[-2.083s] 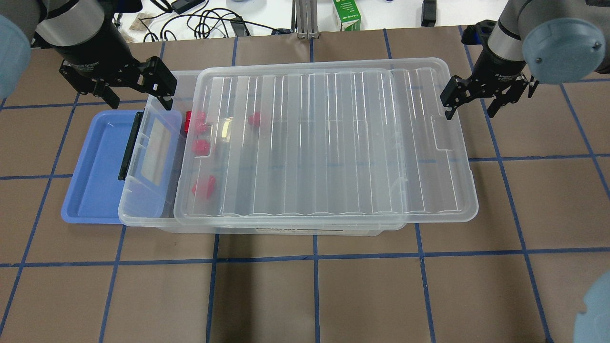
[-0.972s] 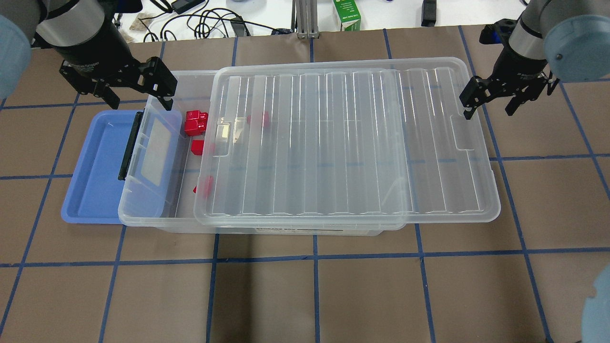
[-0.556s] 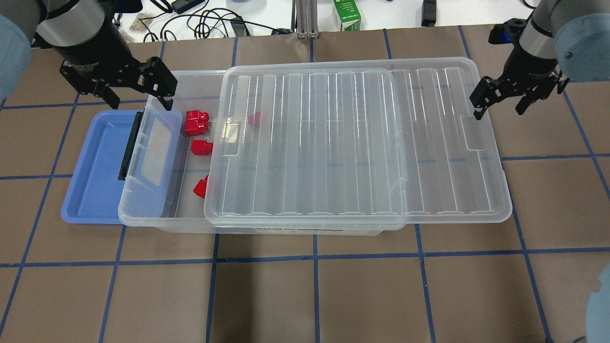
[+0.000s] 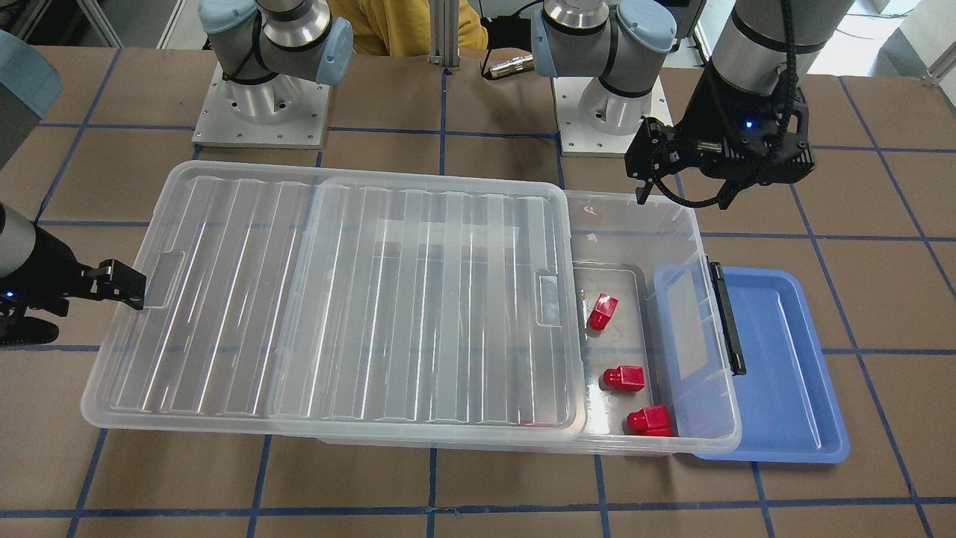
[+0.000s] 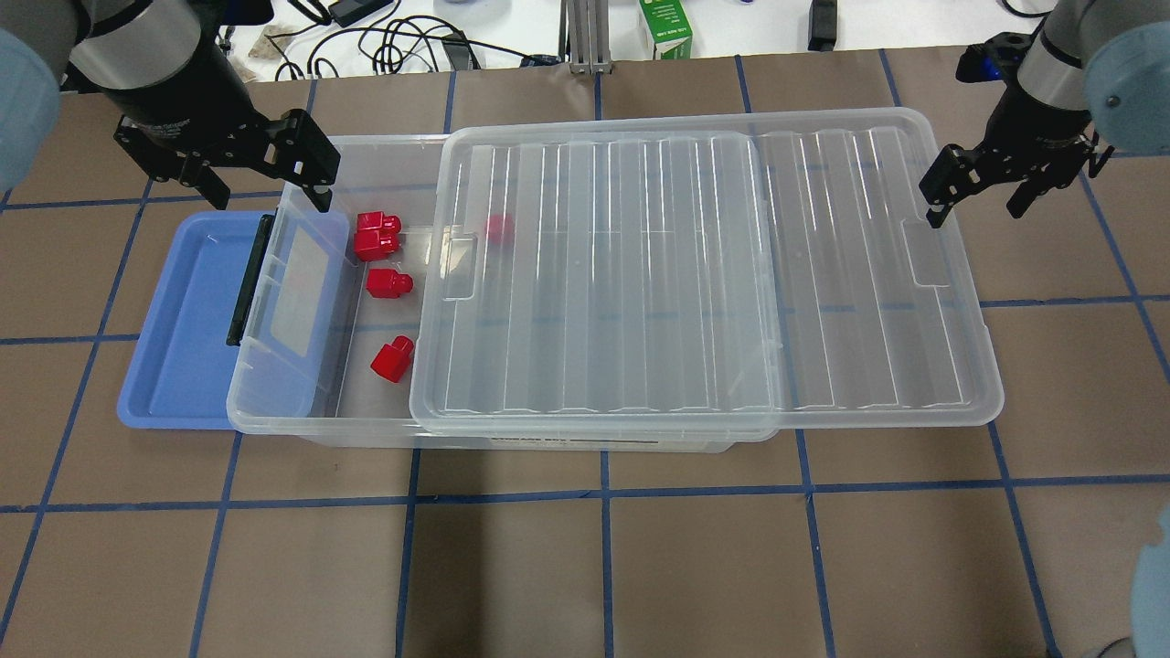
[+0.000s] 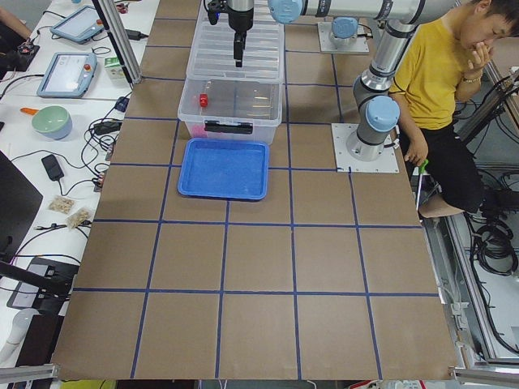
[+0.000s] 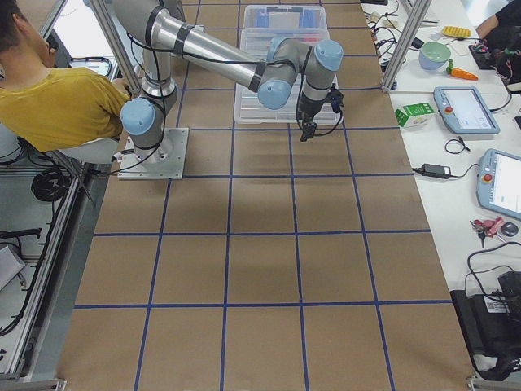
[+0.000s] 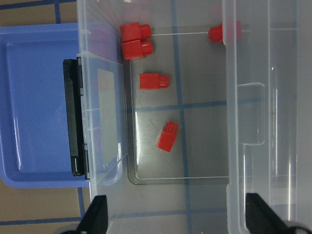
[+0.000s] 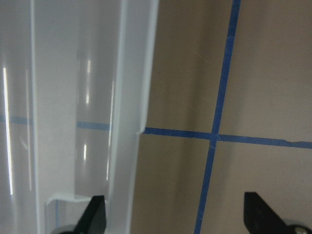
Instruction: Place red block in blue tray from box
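Below your left end effector: the box is uncovered at this end, and the red block lies alone on its floor, apart from the other red blocks.
Left end effector state: fingers spread wide, holding nothing, hovering above the box's far wall.
Right end effector state: also spread and empty, with one finger right at the lid's rim; you cannot tell whether it touches.
Lid risk: it overhangs the box on the right end effector's side. A further shove could tip it onto the worktop.
Descent risk: the left end effector hangs close to the box wall and the flap. Coming straight down, a finger could strike plastic instead of reaching the floor.
Pick risk: two blocks sit touching, and another shows only through the lid. Closing on those could jam or bring up a pair, so go for the lone one.
Carry risk: the blue tray lies outboard of the left end effector, with the flap and black latch between. Crossing low could clip them and knock the block loose.
Release risk: the flap overhangs the tray's inner edge, so letting go early would land the block on the flap.
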`<action>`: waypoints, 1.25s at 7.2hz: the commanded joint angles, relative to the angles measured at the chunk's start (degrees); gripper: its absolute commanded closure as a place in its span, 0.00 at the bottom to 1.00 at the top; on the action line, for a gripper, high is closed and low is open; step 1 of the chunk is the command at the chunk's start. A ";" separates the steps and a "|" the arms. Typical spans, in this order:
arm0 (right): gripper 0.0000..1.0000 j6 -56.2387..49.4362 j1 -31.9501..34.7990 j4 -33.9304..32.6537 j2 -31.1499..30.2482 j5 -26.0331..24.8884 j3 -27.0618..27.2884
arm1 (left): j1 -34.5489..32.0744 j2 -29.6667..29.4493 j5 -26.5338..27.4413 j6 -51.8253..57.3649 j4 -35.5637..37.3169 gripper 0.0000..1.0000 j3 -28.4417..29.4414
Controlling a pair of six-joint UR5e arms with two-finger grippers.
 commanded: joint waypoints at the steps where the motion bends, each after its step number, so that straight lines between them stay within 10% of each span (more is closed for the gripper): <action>1: 0.00 -0.98 -0.65 0.00 0.00 0.06 0.08 | 0.00 0.00 0.00 0.00 0.00 0.00 -0.02; 9: 0.00 11.92 3.12 10.86 -7.28 0.85 -5.26 | 0.00 -2.01 0.00 1.49 0.17 0.00 -3.43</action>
